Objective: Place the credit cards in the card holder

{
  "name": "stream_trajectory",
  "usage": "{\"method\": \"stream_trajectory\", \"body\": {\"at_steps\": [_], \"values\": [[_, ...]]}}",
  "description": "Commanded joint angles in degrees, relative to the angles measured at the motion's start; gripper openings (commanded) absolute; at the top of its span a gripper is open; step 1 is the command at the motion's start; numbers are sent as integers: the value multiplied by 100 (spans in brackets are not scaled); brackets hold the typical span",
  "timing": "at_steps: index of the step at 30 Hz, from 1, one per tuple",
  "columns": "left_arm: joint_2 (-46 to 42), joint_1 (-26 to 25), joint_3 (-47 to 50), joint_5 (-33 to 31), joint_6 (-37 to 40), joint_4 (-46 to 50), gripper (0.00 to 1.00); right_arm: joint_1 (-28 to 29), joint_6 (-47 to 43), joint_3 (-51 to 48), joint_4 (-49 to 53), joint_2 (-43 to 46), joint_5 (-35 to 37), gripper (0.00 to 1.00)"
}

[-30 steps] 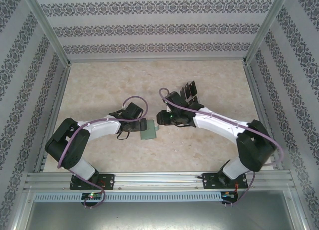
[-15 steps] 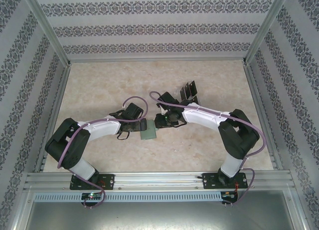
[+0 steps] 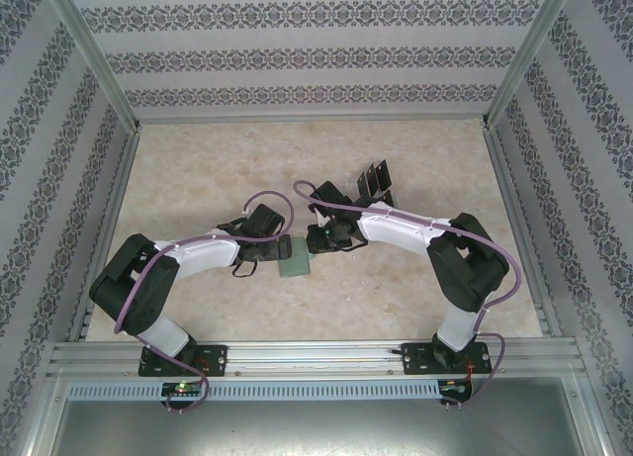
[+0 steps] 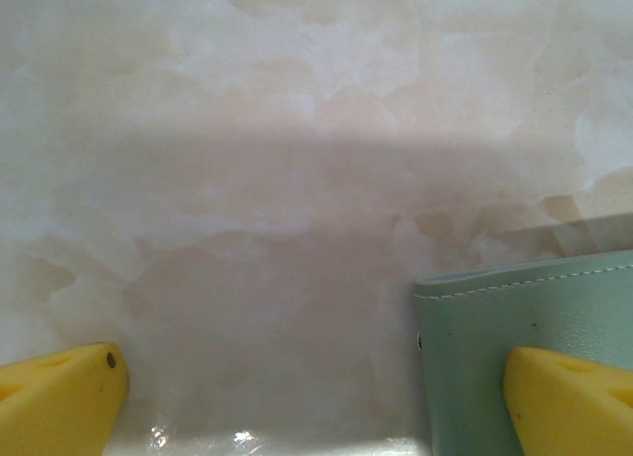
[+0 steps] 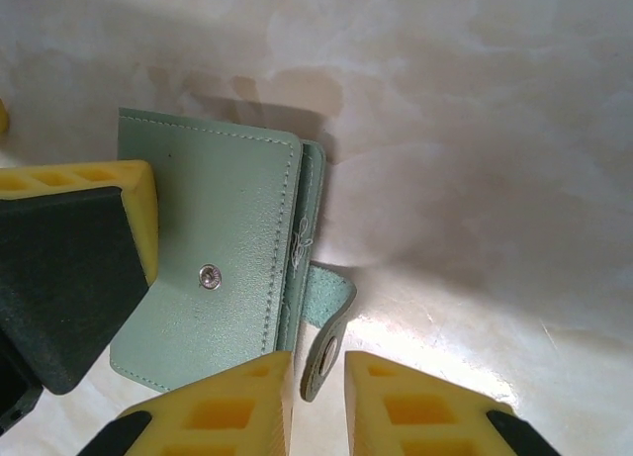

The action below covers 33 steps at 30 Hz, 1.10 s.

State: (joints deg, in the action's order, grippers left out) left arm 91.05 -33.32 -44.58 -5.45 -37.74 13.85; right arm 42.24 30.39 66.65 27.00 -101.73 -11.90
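**Holder** point(image 5: 218, 228): sage-green leather-like skin with a fine grain, matt with a faint sheen. Pale thread stitching runs along the edges.

**Strap** point(image 5: 331, 303): rougher, suede-like face.

**Stud** point(image 5: 209, 276) and **snap** point(image 5: 327, 352): bright, shiny metal.

**Table** point(image 4: 297, 130): smooth cream and beige marble-pattern surface, glossy, with white glare at the near edge.

**Left fingers** point(image 4: 59, 387) and **right fingers** point(image 5: 237, 407): matt yellow moulded plastic. The right pair is cast with hollow cells, with black matt plastic behind.

**Arms** point(image 3: 401, 227): smooth white and black plastic shells, semi-gloss.

**Cables** point(image 3: 265, 193): smooth purple sheath.

**Frame** point(image 3: 316, 357): bare aluminium extrusion, satin finish.

**Walls** point(image 3: 316, 41): matt patterned covering. Whether it is cloth or paper cannot be told.
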Motion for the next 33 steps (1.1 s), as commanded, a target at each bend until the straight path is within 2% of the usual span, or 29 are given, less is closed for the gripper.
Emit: {"method": "stream_trajectory", "body": {"at_steps": [1,11,15,23,27,33], "values": [[256,-32,172,-26,-66,4,99,15,-87,111,77,13,17,22],[256,-25,160,-17,-57,7,98,-8,-86,120,92,75,24,13],[265,-30,164,-9,-58,4,99,-20,-90,114,88,90,47,18],[260,-28,143,-8,-48,-1,98,-40,-111,163,96,101,62,19],[271,-32,147,-8,-48,-4,98,-51,-104,156,99,119,74,18],[291,-29,145,0,-48,-27,98,-63,-115,166,86,119,40,11]]}}
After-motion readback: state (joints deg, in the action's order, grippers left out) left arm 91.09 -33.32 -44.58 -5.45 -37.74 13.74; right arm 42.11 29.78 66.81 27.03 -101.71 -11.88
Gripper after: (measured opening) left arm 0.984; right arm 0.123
